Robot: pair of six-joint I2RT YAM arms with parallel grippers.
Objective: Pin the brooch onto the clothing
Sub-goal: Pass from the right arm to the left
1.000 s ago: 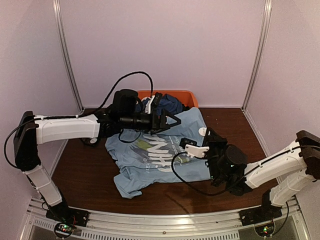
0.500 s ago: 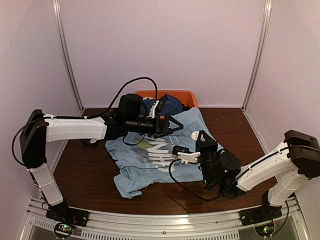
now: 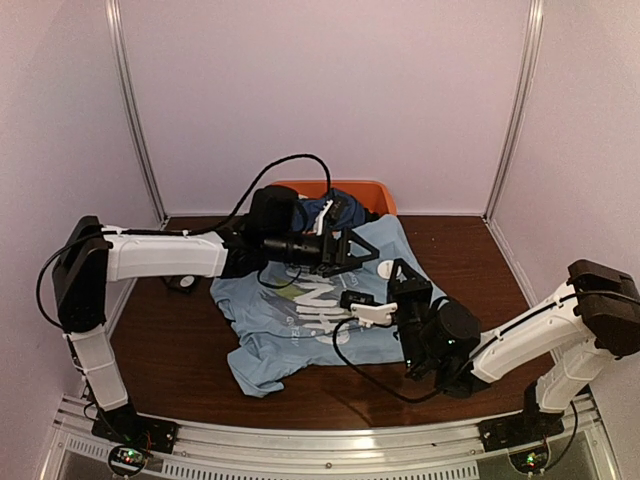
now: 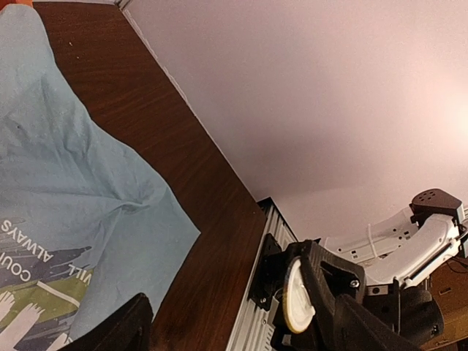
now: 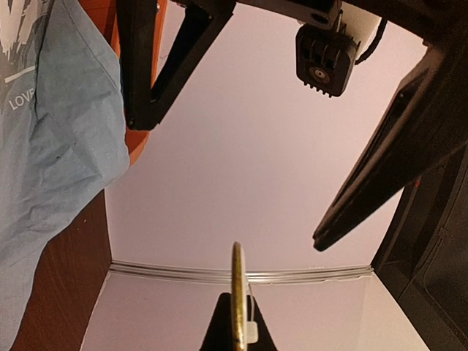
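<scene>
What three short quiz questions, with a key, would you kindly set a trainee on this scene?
1. True or false: the left gripper is shut on the light blue printed T-shirt.
2. What does the right gripper hold? A) small round metallic brooch B) a sleeve C) nothing
3. Fill in: the dark blue garment lies in the ___ bin at the back.
Key: 1 false, its jaws stand open above the shirt; 2 A; 3 orange.

The T-shirt (image 3: 285, 335) lies on the middle of the worktop (image 3: 470, 255). Behind it, at the far edge, stands a bin (image 3: 378, 194) holding another garment (image 3: 345, 208). A small case (image 3: 181, 284) lies left of the T-shirt.
</scene>
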